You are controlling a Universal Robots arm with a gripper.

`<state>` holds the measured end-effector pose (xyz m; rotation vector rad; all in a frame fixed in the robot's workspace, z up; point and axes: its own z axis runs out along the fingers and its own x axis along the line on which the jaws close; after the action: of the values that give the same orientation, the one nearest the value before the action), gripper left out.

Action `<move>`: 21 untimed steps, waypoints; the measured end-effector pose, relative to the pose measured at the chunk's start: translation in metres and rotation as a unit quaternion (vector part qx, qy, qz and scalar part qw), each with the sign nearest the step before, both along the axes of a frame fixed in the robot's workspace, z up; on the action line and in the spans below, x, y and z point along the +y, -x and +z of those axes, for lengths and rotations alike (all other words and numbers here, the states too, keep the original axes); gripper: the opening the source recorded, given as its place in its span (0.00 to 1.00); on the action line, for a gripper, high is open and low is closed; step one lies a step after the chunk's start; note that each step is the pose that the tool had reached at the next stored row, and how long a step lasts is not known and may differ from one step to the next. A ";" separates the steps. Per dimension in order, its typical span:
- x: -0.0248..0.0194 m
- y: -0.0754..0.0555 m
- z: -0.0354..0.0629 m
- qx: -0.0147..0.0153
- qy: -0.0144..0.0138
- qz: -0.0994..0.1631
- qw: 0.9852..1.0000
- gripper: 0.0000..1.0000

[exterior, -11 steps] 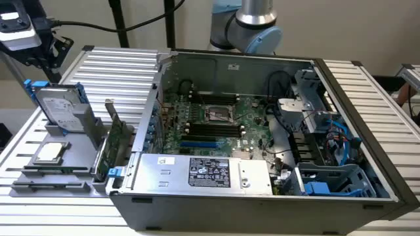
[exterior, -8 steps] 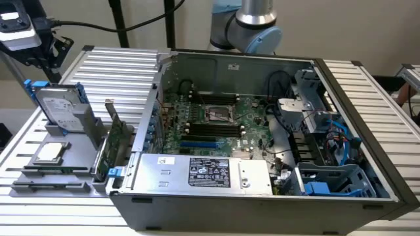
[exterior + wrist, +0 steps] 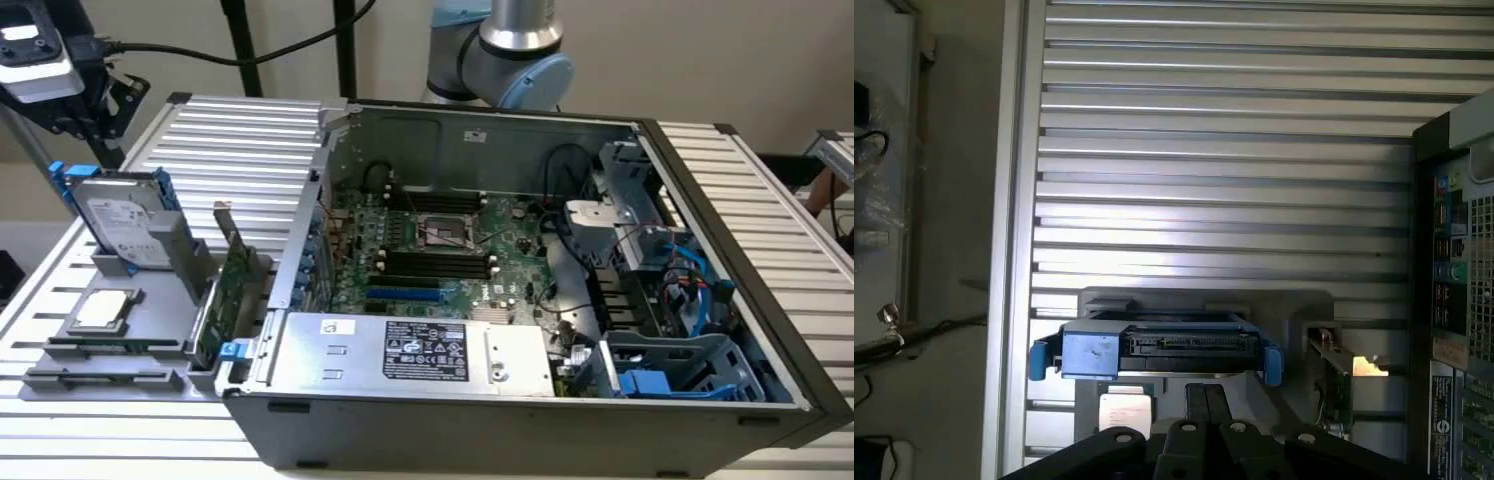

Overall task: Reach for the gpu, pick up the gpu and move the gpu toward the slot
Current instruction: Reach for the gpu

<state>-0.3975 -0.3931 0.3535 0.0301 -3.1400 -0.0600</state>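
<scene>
The gpu is a thin green card standing on edge in a grey holder, beside the open computer case; its silver bracket end points up. In the wrist view the gpu shows edge-on, off to one side of my fingers. My gripper hangs high above the holder at the exterior view's left, over the hard drive. Its two dark fingers stand close together with nothing between them. The blue slot lies on the motherboard inside the case.
A silver hard drive with blue rails stands upright in the same holder. A small square CPU chip lies in front of it. The ribbed metal table runs around the case. A black cable hangs at the back.
</scene>
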 end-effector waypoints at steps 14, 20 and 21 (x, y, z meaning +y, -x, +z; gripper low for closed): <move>-0.0279 -0.022 0.0000 0.000 0.000 0.000 1.000 0.11; -0.0409 -0.046 -0.0001 0.000 0.000 0.000 1.000 0.11; -0.0430 -0.051 -0.0002 0.000 0.000 0.000 1.000 0.11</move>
<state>-0.3467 -0.4361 0.3534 0.0299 -3.1390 -0.0600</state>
